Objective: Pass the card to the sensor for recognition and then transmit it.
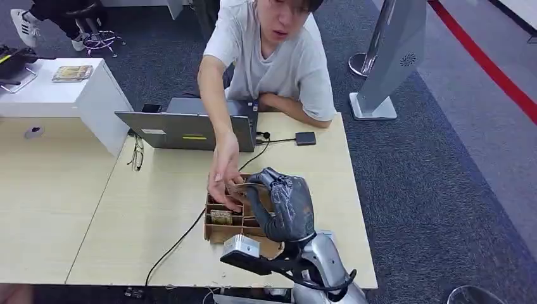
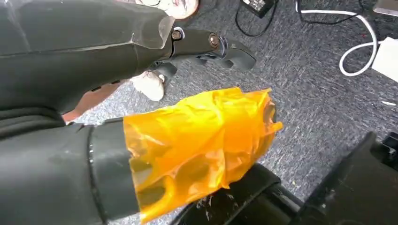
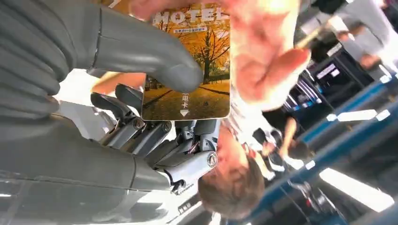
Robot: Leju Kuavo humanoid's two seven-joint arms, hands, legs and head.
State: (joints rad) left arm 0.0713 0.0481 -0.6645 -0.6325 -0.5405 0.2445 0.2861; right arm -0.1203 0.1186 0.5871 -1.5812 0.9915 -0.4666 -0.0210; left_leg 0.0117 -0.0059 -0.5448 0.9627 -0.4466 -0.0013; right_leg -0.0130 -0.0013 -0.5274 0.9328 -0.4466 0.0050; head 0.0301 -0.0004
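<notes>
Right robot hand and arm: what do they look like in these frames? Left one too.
The right robot hand has a dark grey mottled back, a thick grey thumb and darker fingers with bare metal pivots. Its silver forearm carries black cables and a grey box at the wrist. The left robot hand is dark grey, its thumb wrapped in orange film.

Right arm (image 1: 320, 263) comes up from below, silver forearm bent, wrist raised over wooden box (image 1: 237, 218). Right hand (image 1: 282, 202) hangs above box's far half, palm turned toward person. Thumb (image 3: 145, 51) pressed on face of card (image 3: 195, 65), darker fingers (image 3: 141, 133) curled behind it: card pinched. Person's hand (image 1: 223, 171) touching same card at opposite edge, over box. Left hand (image 2: 141, 70) far from box, over carpet, fingers part extended, holding nothing.
</notes>
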